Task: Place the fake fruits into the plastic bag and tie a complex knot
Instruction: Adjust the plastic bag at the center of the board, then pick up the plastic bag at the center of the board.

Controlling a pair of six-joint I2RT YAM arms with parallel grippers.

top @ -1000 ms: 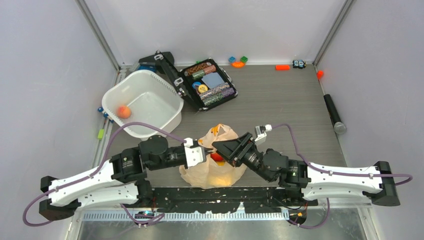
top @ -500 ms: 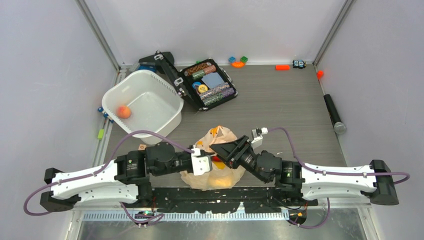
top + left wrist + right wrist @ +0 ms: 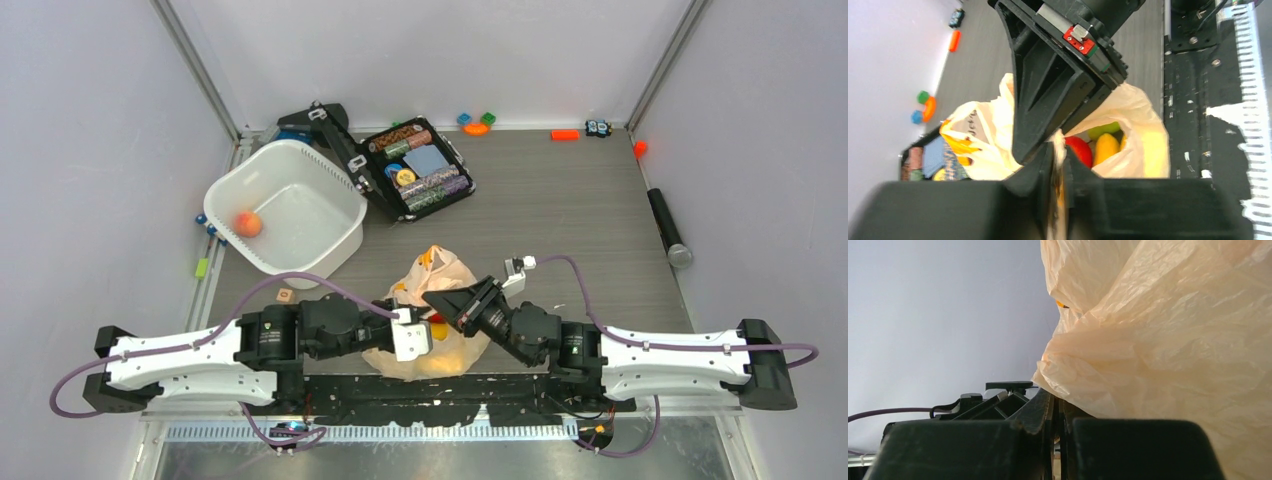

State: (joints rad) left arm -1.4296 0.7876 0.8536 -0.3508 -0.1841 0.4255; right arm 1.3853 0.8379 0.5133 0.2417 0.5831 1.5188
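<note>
The pale peach plastic bag [image 3: 440,275] sits between the two arms near the table's front edge. In the left wrist view its mouth gapes, showing a red apple [image 3: 1079,150], a yellow fruit [image 3: 1106,148] and a green pear [image 3: 1103,130] inside. My left gripper [image 3: 424,330] [image 3: 1058,159] is shut on a fold of the bag's rim. My right gripper [image 3: 434,300] [image 3: 1058,402] meets it from the right and is shut on the bag's film [image 3: 1158,340] too. A small orange fruit [image 3: 247,223] lies in the white tub.
The white tub [image 3: 330,190] stands at the back left. An open black case of poker chips [image 3: 418,168] is beside it. Small toy blocks [image 3: 477,122] and an orange piece [image 3: 565,134] line the back wall. A black cylinder [image 3: 667,227] lies at the right.
The right gripper's jaws have closed onto the bag. The left arm has shifted toward the front edge and a little right, still holding the bag's rim.
</note>
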